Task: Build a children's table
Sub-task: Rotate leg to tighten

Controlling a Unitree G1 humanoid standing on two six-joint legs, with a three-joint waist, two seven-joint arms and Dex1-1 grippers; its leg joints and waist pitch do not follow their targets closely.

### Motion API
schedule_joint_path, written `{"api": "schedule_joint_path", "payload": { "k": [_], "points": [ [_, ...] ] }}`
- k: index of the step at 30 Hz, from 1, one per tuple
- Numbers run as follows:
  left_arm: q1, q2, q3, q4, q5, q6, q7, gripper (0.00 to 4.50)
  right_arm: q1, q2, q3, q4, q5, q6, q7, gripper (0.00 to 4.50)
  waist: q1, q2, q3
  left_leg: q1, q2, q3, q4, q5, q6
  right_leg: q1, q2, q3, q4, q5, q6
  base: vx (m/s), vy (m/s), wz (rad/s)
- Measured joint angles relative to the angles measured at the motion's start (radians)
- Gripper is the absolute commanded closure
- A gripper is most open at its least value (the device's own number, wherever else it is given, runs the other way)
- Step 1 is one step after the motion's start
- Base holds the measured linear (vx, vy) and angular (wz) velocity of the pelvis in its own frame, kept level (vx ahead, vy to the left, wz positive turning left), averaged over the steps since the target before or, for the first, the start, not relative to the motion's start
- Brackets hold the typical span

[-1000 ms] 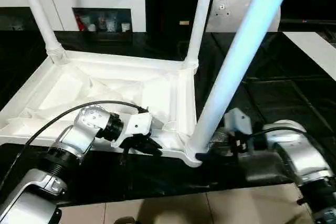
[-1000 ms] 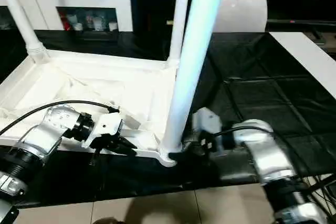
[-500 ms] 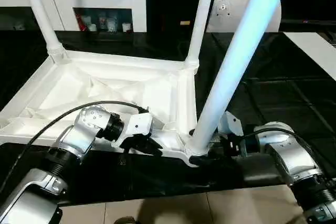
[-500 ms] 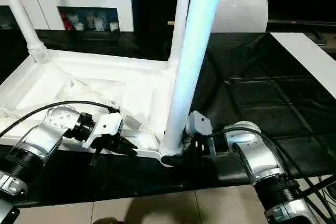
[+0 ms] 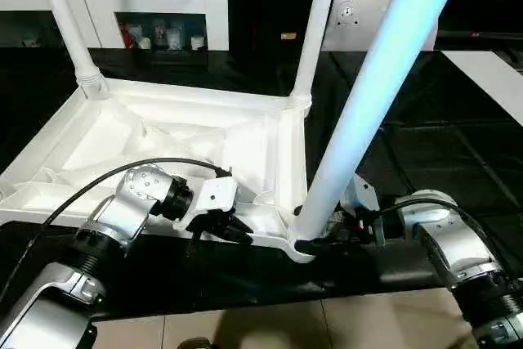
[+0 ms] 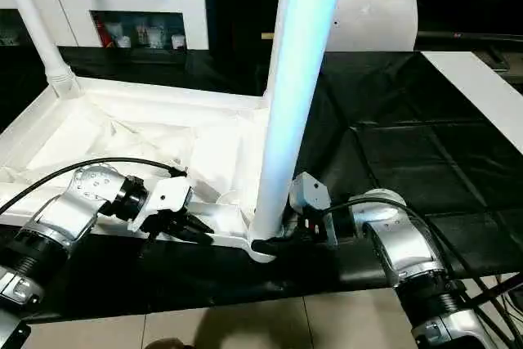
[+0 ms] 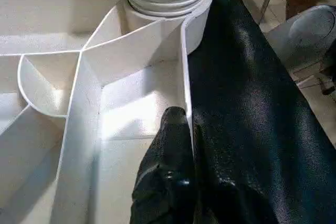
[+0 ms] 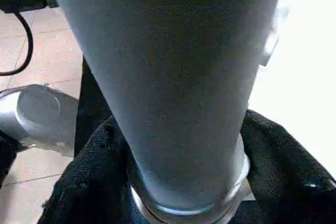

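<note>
Right gripper [image 6: 274, 244] grasps the base of the near long white tapered round plastic leg [image 5: 372, 100], black fingers [image 8: 89, 177] wrapped either side where it meets the corner socket. Left gripper [image 5: 237, 233] clenched on the near rim of the upturned white ribbed plastic tabletop [image 5: 176, 140], just left of that socket. Two more legs stand beyond, in the far corners.

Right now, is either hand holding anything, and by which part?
Left hand pinches the tabletop by its near rim. Right hand has its fingers around the base of the nearest leg; firm hold unclear.
</note>
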Motion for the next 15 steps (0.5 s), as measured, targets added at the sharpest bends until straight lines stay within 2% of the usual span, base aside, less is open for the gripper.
{"api": "schedule_joint_path", "payload": {
  "k": [15],
  "points": [
    [0.002,0.006,-0.006,-0.001,-0.001,0.013,-0.012,4.5,0.026,0.027,-0.025,0.001,0.052,0.102,-0.025,1.77,-0.002,0.002,0.0,0.004,0.0,0.0,0.0,0.0,0.0,0.003,0.0,0.0,0.001,0.0,0.0,0.0,0.0,0.0]
  ]
}}
